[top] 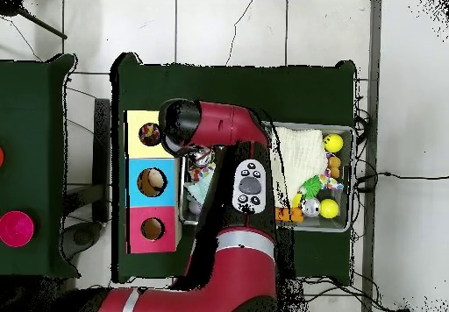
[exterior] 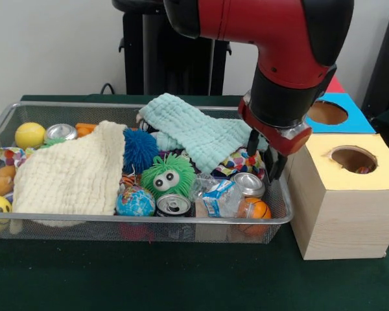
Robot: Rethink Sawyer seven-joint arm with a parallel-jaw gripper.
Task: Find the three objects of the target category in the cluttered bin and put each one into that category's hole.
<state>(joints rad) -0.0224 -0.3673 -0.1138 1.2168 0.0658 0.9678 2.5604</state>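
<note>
Gripper point(exterior: 266, 159) fingers fully open, empty, over polka-dot cloth point(exterior: 240, 161) at bin point(exterior: 181, 220) end beside yellow-topped box hole point(exterior: 353, 159), cream waffle cloth point(exterior: 74, 175) opposite, overhead view hides gripper beneath arm point(top: 230, 126).

Close front, high overhead; bin point(exterior: 181, 220) shared.

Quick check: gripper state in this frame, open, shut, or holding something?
Gripper: open, holding nothing, low over the bin's end nearest the yellow-topped box, above a polka-dot cloth.
</note>
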